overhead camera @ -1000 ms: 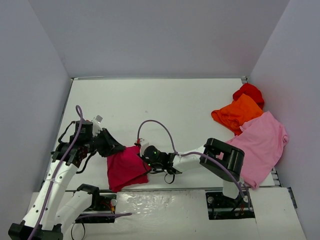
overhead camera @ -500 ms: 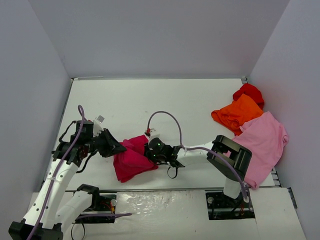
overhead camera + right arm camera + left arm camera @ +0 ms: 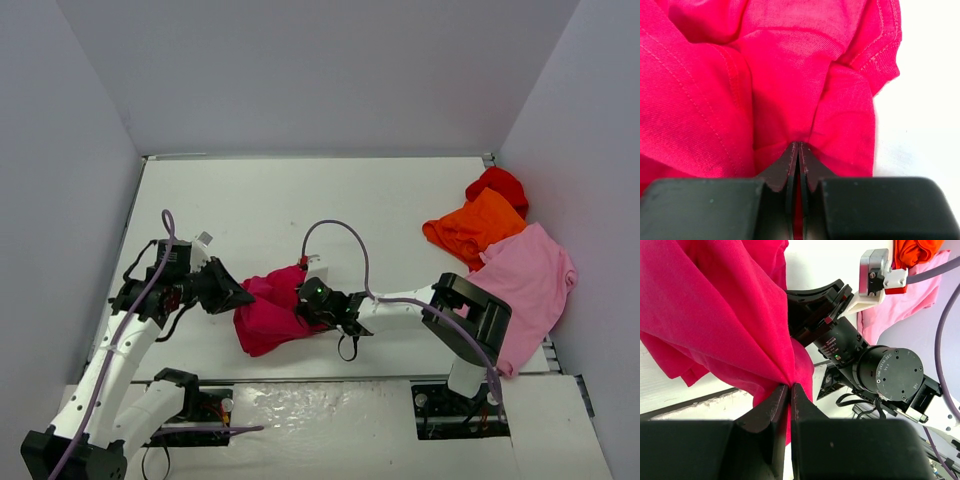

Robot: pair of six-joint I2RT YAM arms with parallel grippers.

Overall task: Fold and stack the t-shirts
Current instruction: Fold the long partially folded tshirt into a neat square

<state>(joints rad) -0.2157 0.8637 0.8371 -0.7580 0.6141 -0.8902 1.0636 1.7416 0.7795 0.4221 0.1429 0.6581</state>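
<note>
- I saw the left gripper (image 3: pixel 790 386) pinched shut on the crimson shirt (image 3: pixel 268 318).
- The right gripper (image 3: pixel 798 146) clamped the same shirt, which was bunched between both arms near the table's (image 3: pixel 300 210) front edge.

Left claw (image 3: pixel 789 388), right claw (image 3: pixel 798 146): both clamped tight, low, pointing inward, tips close together.

The only legible writing is in the left wrist view, on the round black motor housing (image 3: pixel 890 374) at the right arm's wrist: small white print curving along its flat end face seems to read "DM-J4310-2EC". A second white label (image 3: pixel 834 346) on the side of the neighbouring black cylinder looks like the same code with "V1.1" beneath, though too small to be sure
</note>
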